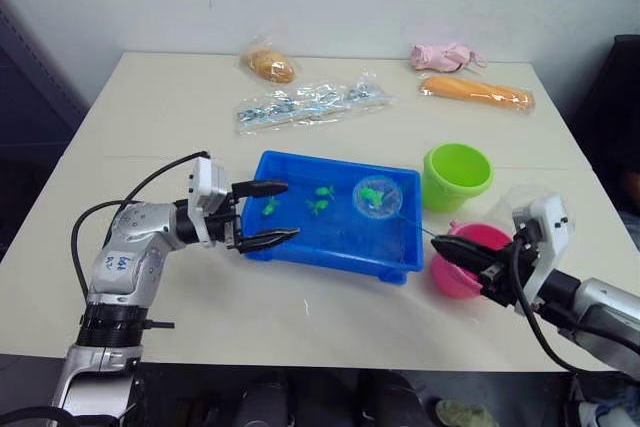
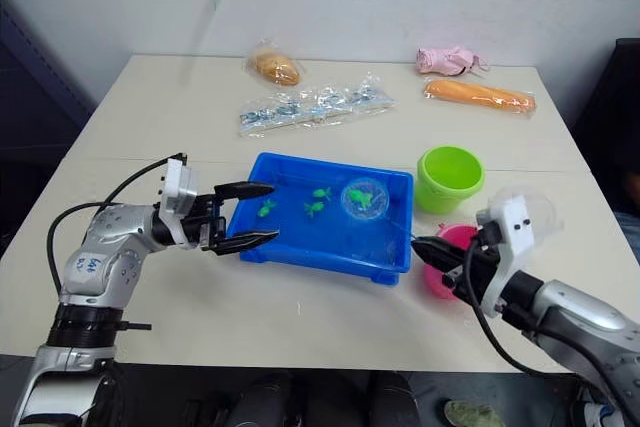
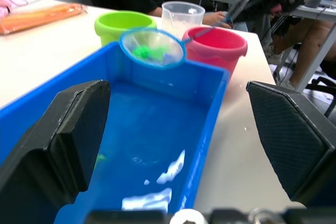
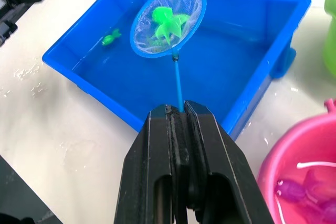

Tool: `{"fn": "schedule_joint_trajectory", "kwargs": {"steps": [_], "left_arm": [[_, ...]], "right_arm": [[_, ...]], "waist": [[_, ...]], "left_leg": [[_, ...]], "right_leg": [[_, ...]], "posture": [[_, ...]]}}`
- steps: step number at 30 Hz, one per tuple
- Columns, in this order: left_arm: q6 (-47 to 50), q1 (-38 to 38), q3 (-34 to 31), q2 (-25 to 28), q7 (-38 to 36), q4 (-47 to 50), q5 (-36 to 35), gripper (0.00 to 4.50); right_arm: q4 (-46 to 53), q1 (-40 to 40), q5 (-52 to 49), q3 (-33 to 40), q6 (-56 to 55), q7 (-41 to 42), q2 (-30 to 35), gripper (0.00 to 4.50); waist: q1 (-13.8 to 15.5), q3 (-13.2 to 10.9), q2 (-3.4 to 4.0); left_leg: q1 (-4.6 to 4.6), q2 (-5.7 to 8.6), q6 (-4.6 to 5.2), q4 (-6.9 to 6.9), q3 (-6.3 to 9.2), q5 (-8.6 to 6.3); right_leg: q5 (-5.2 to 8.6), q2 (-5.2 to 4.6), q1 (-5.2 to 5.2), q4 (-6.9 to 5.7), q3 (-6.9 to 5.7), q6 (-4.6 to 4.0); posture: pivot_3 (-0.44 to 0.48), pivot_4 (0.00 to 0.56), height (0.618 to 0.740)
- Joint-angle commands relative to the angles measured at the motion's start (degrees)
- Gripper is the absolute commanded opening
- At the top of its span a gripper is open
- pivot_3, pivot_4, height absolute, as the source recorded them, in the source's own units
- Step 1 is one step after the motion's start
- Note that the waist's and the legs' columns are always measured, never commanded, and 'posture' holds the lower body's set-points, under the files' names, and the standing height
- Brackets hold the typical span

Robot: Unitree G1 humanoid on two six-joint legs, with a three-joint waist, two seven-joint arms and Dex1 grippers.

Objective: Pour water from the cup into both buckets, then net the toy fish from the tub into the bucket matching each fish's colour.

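Gripping the net (image 4: 167, 22) by its handle, the right end effector (image 4: 178, 116) points its hoop toward the tub's (image 1: 300, 247) interior; left end effector (image 1: 268, 214) open.

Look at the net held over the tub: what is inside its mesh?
The net, held by the right gripper, carries a green fish; it may be more than one, bunched together. The mesh lets the tub floor beneath show through.
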State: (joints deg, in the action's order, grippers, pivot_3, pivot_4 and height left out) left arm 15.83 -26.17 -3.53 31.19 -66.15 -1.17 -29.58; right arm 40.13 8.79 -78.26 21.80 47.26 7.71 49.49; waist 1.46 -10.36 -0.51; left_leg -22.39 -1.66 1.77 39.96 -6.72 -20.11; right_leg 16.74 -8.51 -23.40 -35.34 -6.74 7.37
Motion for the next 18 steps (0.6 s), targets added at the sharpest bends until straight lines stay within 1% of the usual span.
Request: {"fn": "schedule_joint_trajectory", "kwargs": {"steps": [1, 4, 8, 12, 15, 18], "left_arm": [[1.16, -2.45, -0.32, -1.33, 1.18, 0.76, -1.72, 4.47], [1.81, -3.27, -0.24, -2.08, 1.63, 0.81, -1.87, 4.47], [2.22, -4.75, -0.34, -3.76, 3.37, 0.58, -1.9, 4.47], [2.63, -5.83, -0.37, -5.1, 4.48, 0.29, -1.85, 4.47], [3.09, -6.08, -0.35, -5.81, 5.28, 0.72, -2.1, 4.47], [3.6, -6.29, -0.2, -6.45, 6.17, 1.23, -1.98, 4.47]], "right_arm": [[1.55, 2.01, -3.61, 4.37, -1.72, -1.71, -1.21, 0.0], [0.63, 2.34, -6.0, 8.18, -1.99, -2.26, -0.4, 0.0], [-3.76, 1.38, -7.46, 13.55, -1.57, -3.02, 1.86, 0.0], [-8.53, -0.39, -4.35, 15.78, -0.74, -2.18, 4.7, 0.0], [-12.03, -1.77, -0.77, 16.15, -0.29, -1.41, 7.1, 0.0], [-14.85, -3.21, 6.55, 14.29, -1.0, 1.0, 9.98, 0.0]], "waist": [[-0.03, 0.0, 0.01], [-0.03, 0.0, 0.0], [-0.04, 0.0, 0.0], [-0.04, 0.0, 0.0], [0.01, 0.0, 0.0], [-0.02, 0.0, 0.0]], "left_leg": [[0.01, 0.01, 0.0, 0.0, -0.02, 0.0], [0.03, 0.01, 0.0, 0.0, -0.03, 0.0], [0.04, 0.0, 0.0, 0.0, -0.03, 0.0], [0.04, 0.01, 0.0, 0.02, -0.04, 0.0], [0.04, 0.01, 0.0, 0.02, -0.04, 0.01], [0.05, 0.02, 0.01, 0.03, -0.09, 0.01]], "right_leg": [[0.0, 0.0, 0.0, -0.01, 0.02, 0.01], [0.0, 0.0, 0.0, -0.02, 0.02, 0.01], [0.0, 0.03, 0.01, -0.02, 0.03, 0.01], [-0.01, 0.03, 0.03, -0.01, 0.06, 0.02], [-0.01, 0.05, 0.03, -0.02, 0.06, 0.02], [-0.02, 0.05, 0.02, -0.02, 0.1, 0.04]], "posture": [[0.0, 0.15, 0.74], [0.0, 0.15, 0.74], [0.0, 0.15, 0.74], [0.0, 0.15, 0.74], [0.0, 0.15, 0.74], [0.0, 0.15, 0.74]]}}
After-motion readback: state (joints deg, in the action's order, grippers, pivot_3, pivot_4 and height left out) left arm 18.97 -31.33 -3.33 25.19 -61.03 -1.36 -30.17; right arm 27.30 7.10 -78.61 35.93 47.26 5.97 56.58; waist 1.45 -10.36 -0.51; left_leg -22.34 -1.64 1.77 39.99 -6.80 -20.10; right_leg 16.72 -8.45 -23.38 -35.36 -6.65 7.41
